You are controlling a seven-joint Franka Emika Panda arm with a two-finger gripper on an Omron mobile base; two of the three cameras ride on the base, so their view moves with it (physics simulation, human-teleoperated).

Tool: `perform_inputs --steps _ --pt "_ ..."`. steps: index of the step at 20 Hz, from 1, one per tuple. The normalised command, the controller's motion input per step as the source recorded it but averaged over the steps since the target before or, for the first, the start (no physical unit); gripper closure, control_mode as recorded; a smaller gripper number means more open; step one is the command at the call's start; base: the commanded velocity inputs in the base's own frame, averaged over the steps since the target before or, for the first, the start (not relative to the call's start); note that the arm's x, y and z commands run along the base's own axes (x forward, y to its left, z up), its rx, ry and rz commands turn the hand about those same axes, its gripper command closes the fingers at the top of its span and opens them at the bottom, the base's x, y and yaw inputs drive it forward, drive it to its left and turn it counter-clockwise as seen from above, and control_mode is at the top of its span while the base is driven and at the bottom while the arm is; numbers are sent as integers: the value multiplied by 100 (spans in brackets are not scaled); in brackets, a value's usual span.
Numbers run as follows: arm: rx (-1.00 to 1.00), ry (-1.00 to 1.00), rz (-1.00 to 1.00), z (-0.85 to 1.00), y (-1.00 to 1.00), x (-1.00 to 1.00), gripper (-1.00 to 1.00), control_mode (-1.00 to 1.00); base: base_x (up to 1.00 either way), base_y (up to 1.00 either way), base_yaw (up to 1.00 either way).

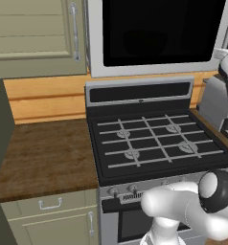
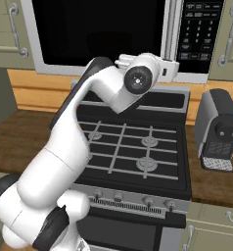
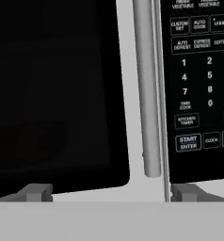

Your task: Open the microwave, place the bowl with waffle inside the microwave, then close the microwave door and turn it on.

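Jaws of the gripper (image 3: 104, 193) stand wide apart before the microwave door (image 3: 57, 94), its handle (image 3: 147, 94) cut off above.

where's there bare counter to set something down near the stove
The widest free patch is the wooden counter left of the stove, bordered by the wood backsplash and the cabinet drawers below. Right of the stove, the coffee machine takes most of the counter, leaving a narrow strip in front of it.

microwave (image 2: 113, 37) above stove (image 2: 133, 147) | coffee machine (image 2: 219, 130) right of stove, on counter (image 2: 20, 137)
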Motion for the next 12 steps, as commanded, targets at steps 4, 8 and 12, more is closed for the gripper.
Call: perform_inputs --steps 4,8,12 --pt "-8 0 -7 0 -85 -9 -100 -100 0 0 0" --pt "0 0 -2 0 -92 0 -100 -100 0 0 0" --pt "0 1 -3 0 -81 0 -100 -100 0 0 0"
